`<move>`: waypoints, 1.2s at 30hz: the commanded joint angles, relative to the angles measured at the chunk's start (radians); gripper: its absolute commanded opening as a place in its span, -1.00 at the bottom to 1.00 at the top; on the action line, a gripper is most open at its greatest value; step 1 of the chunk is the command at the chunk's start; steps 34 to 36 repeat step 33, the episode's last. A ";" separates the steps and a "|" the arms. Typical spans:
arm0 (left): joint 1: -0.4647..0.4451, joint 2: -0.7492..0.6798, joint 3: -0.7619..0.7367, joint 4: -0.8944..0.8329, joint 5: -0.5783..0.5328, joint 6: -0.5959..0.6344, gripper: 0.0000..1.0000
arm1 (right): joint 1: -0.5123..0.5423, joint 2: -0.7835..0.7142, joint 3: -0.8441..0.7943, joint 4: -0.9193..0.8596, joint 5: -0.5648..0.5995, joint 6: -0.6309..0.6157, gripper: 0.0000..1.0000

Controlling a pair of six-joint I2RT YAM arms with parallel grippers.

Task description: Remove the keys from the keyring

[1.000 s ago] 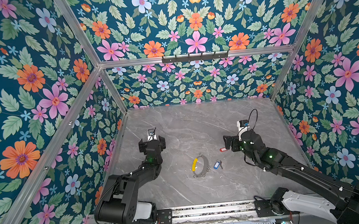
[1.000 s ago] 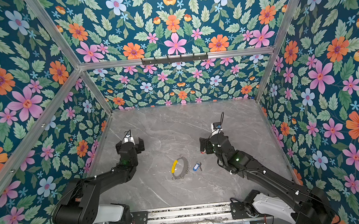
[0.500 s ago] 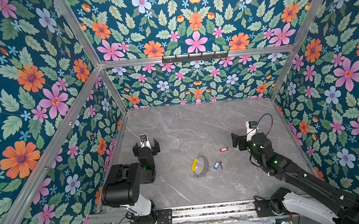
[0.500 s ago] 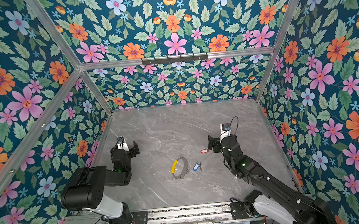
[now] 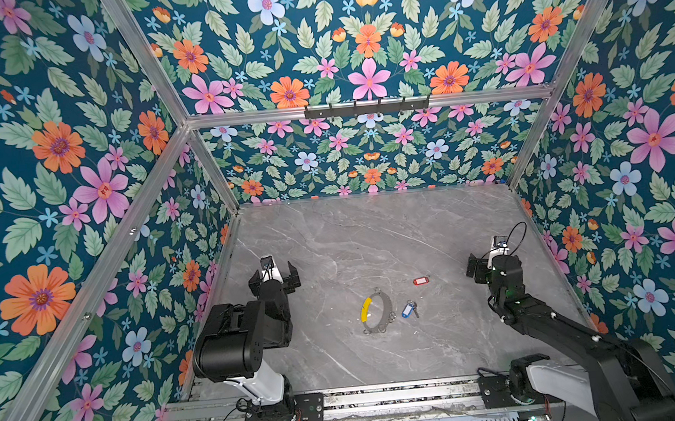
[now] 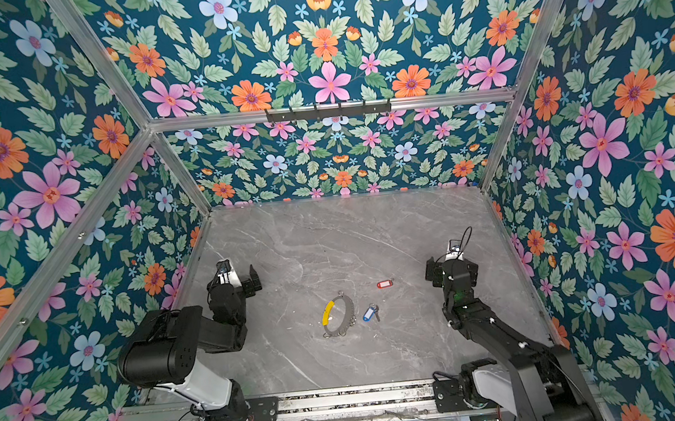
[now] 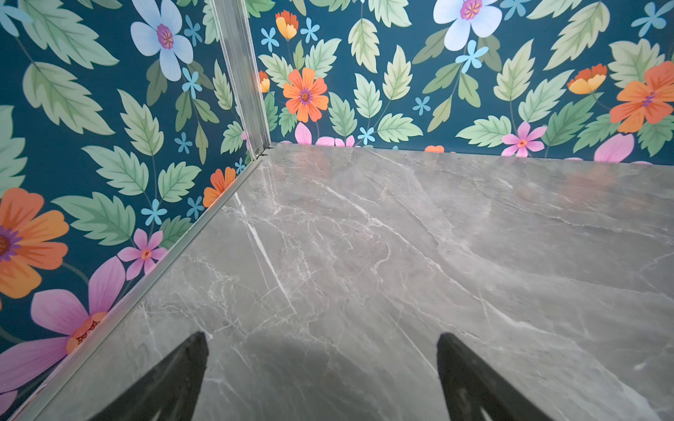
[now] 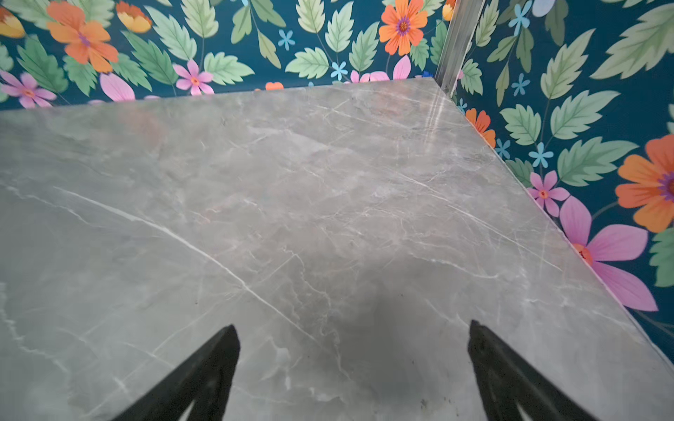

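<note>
My left gripper (image 5: 274,276) hung well to the left of the keyring (image 5: 376,312), fingers spread wide and empty. My right gripper (image 5: 486,266) sat well to the right of the keyring. In both top views its own wrist covered one finger, but my right wrist camera showed both black fingertips (image 8: 229,342) far apart with only bare marble tabletop (image 8: 328,182) between them. Neither wrist camera caught the keyring at all, and each cut my fingers off at the frame edge.

The keyring lay flat on the tabletop, its yellow sleeve (image 5: 366,309) on the left arc. A few tiny split rings (image 5: 391,319) hung on its near side, too small to count. The blue-tagged key (image 5: 408,309) lay just beside the keyring's right edge. I could not tell whether it touched or hung on the wire. Its metal blade was a dark sliver next to the tag. The red-tagged key (image 5: 421,281) lay clear of the keyring, to its right and farther from my bases. Of that one I could make out little more than the tag.
</note>
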 commanded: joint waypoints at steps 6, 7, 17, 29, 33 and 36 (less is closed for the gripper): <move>0.001 0.001 0.002 0.035 -0.011 -0.012 1.00 | -0.084 0.223 -0.021 0.400 -0.167 -0.076 0.99; 0.001 0.001 0.002 0.034 -0.011 -0.012 1.00 | -0.105 0.228 -0.015 0.384 -0.194 -0.057 0.99; 0.001 0.000 0.002 0.033 -0.011 -0.012 1.00 | -0.146 0.250 0.000 0.362 -0.235 -0.026 0.99; 0.001 0.003 0.004 0.029 -0.011 -0.012 1.00 | -0.145 0.249 0.001 0.357 -0.237 -0.027 0.99; 0.001 0.004 0.008 0.024 -0.011 -0.012 1.00 | -0.145 0.247 0.001 0.356 -0.237 -0.026 0.99; 0.001 0.004 0.008 0.024 -0.011 -0.012 1.00 | -0.145 0.247 0.001 0.356 -0.237 -0.026 0.99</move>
